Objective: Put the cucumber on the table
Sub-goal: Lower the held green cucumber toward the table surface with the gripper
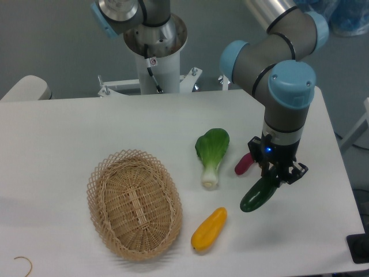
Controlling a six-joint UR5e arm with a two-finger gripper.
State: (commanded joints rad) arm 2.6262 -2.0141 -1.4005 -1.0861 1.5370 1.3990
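Note:
The dark green glossy cucumber (259, 194) hangs tilted at the right side of the white table (69, 127), its lower end pointing down-left, close to or touching the tabletop; I cannot tell which. My gripper (277, 176) is shut on the cucumber's upper end, coming down from the arm above. The fingertips are partly hidden behind the cucumber.
A small magenta vegetable (244, 163) lies just left of the gripper. A bok choy (211, 153) lies further left. A yellow vegetable (209, 228) lies near the front. An oval wicker basket (134, 202) sits at the front left. The arm's base (154, 52) stands at the back.

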